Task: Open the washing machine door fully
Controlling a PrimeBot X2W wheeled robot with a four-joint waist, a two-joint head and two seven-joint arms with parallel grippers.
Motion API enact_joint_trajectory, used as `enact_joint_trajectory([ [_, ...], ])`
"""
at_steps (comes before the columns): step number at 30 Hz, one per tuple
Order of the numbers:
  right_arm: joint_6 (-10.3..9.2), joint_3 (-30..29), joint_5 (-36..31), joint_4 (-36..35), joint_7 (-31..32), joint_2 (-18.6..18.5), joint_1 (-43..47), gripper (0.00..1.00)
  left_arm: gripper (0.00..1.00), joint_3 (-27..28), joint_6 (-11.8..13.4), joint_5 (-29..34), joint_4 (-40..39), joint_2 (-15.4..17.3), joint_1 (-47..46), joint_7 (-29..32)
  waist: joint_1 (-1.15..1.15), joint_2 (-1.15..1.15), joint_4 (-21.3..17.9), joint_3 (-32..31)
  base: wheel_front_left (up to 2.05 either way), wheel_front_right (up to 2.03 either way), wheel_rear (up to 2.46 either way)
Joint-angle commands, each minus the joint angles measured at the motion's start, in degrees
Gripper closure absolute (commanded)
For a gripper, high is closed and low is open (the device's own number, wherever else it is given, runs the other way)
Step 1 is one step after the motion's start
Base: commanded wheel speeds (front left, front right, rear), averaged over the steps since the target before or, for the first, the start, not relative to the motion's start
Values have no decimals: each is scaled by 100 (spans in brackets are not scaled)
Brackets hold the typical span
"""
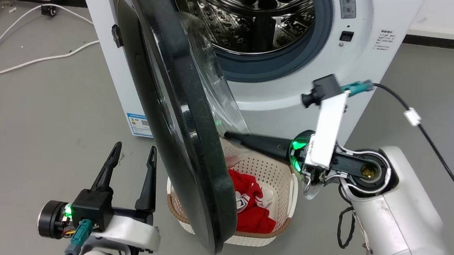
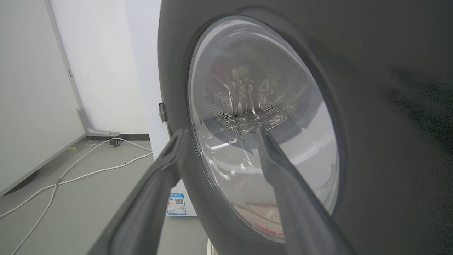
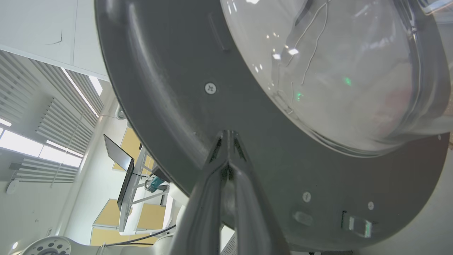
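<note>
The right gripper (image 1: pixel 228 136) was clenched on nothing, its joined tips touching the grey inner face of the washing machine door (image 1: pixel 179 111), which stood partly swung out straight ahead of them. The left gripper (image 1: pixel 134 149) was spread and empty, the door's glossy outer face just beyond its fingers
</note>
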Motion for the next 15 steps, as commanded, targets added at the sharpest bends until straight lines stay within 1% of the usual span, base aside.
enact_joint_trajectory([
  [1, 0, -111, -97, -136, -420, 11, 183, 100, 0, 6, 32, -21, 11, -3, 74, -15, 1, 0, -41, -41, 0, 0, 0],
  [3, 0, -213, -311, -217, -1045, 12, 407, 100, 0, 7, 36, -28, 16, -3, 113, -15, 1, 0, -75, -88, 0, 0, 0],
  [5, 0, -373, -388, -263, -1602, 13, 628, 100, 0, 21, 39, -36, 38, -2, 151, -15, 1, 0, -112, -146, 0, 0, 0],
  [9, 0, -723, -329, -322, -2450, 16, 1118, 100, 0, 95, 55, -39, 47, -2, 226, -15, 1, 0, -211, -262, 0, 0, 0],
  [11, 0, -883, -454, -409, -2879, -8, 1370, 100, 0, 136, 67, -36, 39, -3, 273, -15, 1, 0, -267, -294, 0, 0, 0],
  [12, 0, -977, -517, -455, -3112, -28, 1508, 71, 0, 148, 71, -37, 34, -3, 289, -15, 1, 0, -289, -302, 0, 0, 0],
  [13, 0, -1060, -605, -521, -3356, -51, 1647, 52, 0, 164, 74, -40, 28, -3, 294, -15, 1, 0, -311, -304, 0, 0, 0],
  [14, 0, -1160, -678, -578, -3613, -71, 1786, 5, 0, 176, 78, -45, 21, -3, 293, -15, 1, 0, -329, -304, 0, 0, 0],
  [15, 0, -1252, -745, -628, -3852, -75, 1946, 0, 0, 192, 81, -49, 22, -3, 297, -15, 1, 0, -345, -309, 0, 0, 0],
])
